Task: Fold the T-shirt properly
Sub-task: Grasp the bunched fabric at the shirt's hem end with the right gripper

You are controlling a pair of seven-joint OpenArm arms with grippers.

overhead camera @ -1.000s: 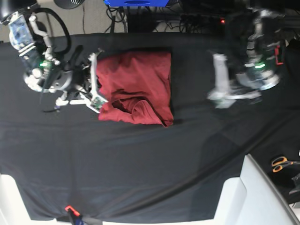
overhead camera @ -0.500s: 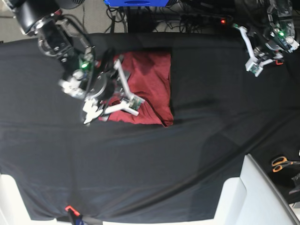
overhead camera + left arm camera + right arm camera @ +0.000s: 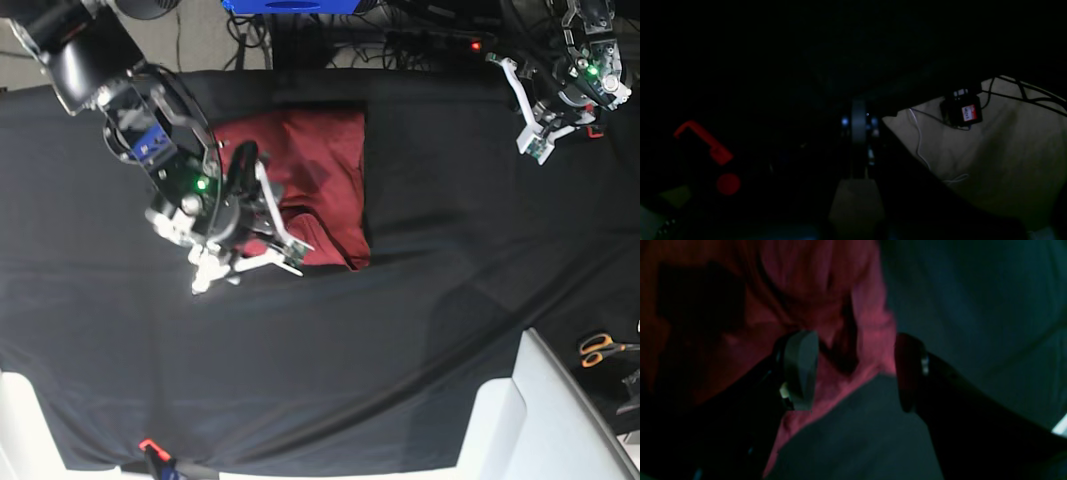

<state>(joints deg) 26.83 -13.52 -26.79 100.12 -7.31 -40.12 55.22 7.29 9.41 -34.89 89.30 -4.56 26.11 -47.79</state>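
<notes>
The maroon T-shirt (image 3: 325, 165) lies folded into a rough rectangle on the black cloth at the back centre-left. My right gripper (image 3: 299, 255) hovers over the shirt's near edge. In the right wrist view this gripper (image 3: 853, 370) is open, and a bunched fold of the T-shirt (image 3: 870, 326) lies between its two fingers (image 3: 800, 370) without being clamped. My left gripper (image 3: 535, 145) is drawn back at the far right corner, away from the shirt. Its wrist view is very dark and shows the left gripper (image 3: 858, 133) shut on nothing.
The black cloth (image 3: 450, 250) covers the whole table. Orange-handled scissors (image 3: 600, 349) and a white panel (image 3: 545, 420) sit at the front right. A blue box (image 3: 295, 5) and cables lie behind the table. The left wrist view shows pale floor with a black adapter (image 3: 962, 110).
My right arm has swung from the shirt's left side to its near edge and its gripper has opened. My left arm has pulled back to the far right corner.
</notes>
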